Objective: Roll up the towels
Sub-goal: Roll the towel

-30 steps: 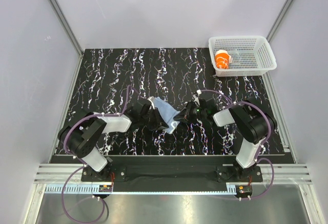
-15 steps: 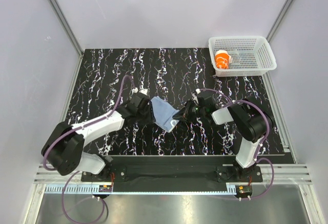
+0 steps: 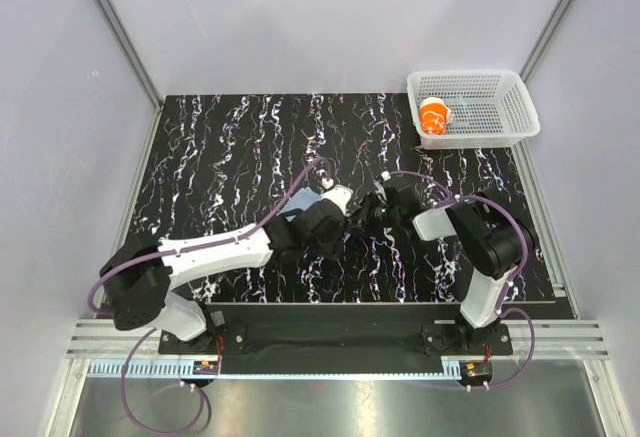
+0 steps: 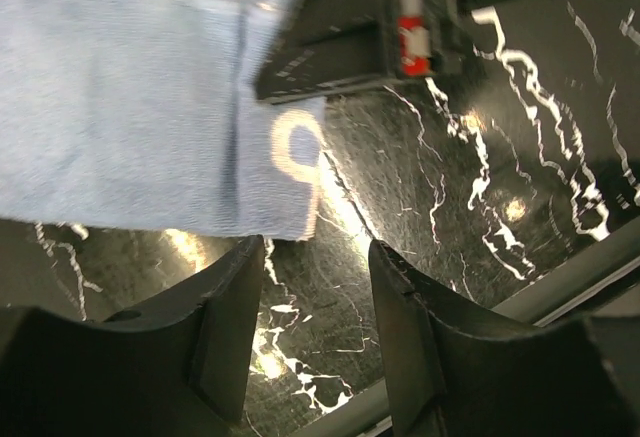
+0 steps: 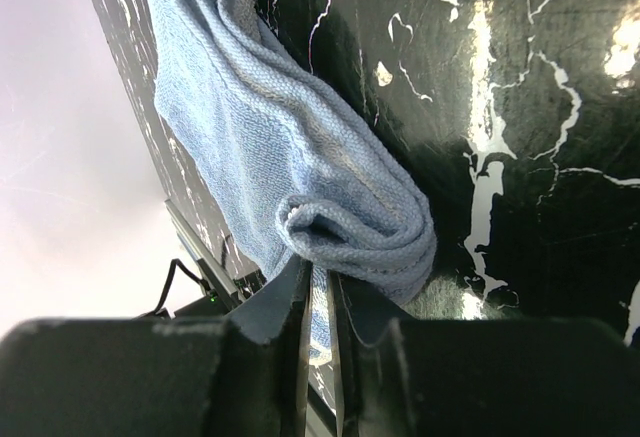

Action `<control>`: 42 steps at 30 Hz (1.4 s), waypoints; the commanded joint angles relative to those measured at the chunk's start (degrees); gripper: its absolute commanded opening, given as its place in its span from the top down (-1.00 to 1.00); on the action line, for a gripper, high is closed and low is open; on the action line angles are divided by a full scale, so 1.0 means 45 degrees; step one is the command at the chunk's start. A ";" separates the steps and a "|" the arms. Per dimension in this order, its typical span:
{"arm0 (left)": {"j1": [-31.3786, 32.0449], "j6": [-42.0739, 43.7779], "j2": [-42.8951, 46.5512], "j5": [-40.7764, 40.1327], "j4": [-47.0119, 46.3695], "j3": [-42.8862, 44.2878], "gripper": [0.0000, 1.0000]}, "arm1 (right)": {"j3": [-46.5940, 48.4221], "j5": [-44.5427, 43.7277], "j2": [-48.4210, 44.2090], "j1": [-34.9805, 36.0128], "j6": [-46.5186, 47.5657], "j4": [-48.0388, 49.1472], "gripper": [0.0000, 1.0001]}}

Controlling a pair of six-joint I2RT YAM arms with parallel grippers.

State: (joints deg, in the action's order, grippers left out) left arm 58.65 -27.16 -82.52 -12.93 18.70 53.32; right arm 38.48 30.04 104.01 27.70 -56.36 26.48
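Though seemingly hidden overhead, blue towel [image 5: 270, 147] sits pinched in right gripper [image 5: 320, 282].

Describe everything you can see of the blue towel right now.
The blue towel is a pale blue, terry-looking cloth lying mostly flat on the black marbled table. A fold line crosses it, and a pale looped print sits near one edge. One end is curled into a small loose roll, pinched by the right gripper, which is shut on it. The left gripper hangs open just off the towel's edge, not touching it.
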 commanded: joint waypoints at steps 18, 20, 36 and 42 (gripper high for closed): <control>0.0482 0.0704 -0.3360 -0.1033 -0.0894 0.0788 -0.04 | 0.0277 -0.0543 0.0032 -0.0004 0.0766 -0.1490 0.65; 0.0482 0.0645 -0.3284 -0.1208 -0.0971 0.0554 -0.03 | 0.0277 -0.0524 0.0032 -0.0004 0.0747 -0.1509 0.65; 0.0676 0.1211 -0.3067 -0.2596 -0.0620 0.0222 -0.06 | 0.0394 -0.0289 0.0540 -0.0004 0.0629 -0.1255 0.66; 0.0736 0.0976 -0.3672 -0.2186 -0.0835 0.0007 -0.04 | 0.0375 -0.0270 0.0579 -0.0004 0.0649 -0.1275 0.66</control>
State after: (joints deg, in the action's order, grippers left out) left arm 61.63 -22.46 -97.14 -22.33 14.92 53.47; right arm 40.07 31.14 104.68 27.70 -55.11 24.14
